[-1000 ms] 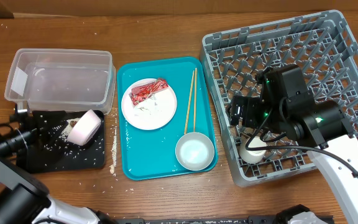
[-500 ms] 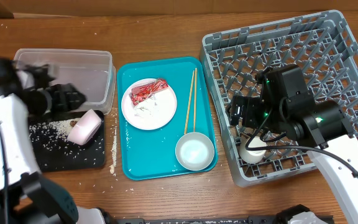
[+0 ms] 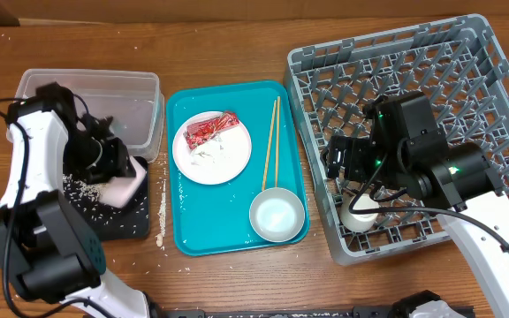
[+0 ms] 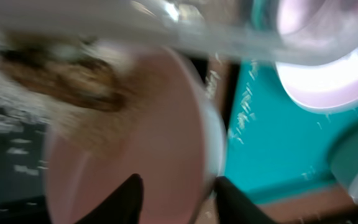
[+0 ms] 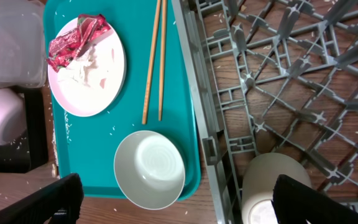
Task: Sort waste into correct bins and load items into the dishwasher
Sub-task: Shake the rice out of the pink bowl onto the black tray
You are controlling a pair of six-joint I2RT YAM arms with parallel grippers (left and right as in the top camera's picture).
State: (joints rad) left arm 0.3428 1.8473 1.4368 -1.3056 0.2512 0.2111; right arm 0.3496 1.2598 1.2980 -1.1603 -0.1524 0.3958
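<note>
Pinkish-white cup (image 3: 124, 183) leaning tilted over black tray (image 3: 113, 225), just beside clear tub (image 3: 91, 102). Brown scraps (image 4: 61, 74) sticking to its face, rice grains (image 3: 78, 187) lying scattered on tray.

Left gripper (image 4: 178, 186) straddling cup rim, jaws narrowed; blur hiding whether pinching, so cannot tell.

Done, judging by layout: cup (image 5: 269, 186) lying in rack (image 3: 493, 79).

Remaining:
- wrapper (image 3: 212, 127) and tissue (image 3: 208, 152) sitting on plate (image 3: 228, 163) in teal tray (image 3: 193, 230)
- chopsticks (image 3: 270, 141) and white bowl (image 3: 277, 215) not yet loaded

Right gripper (image 5: 176, 190) hovering over rack edge, jaws spread wide, holding nothing.
</note>
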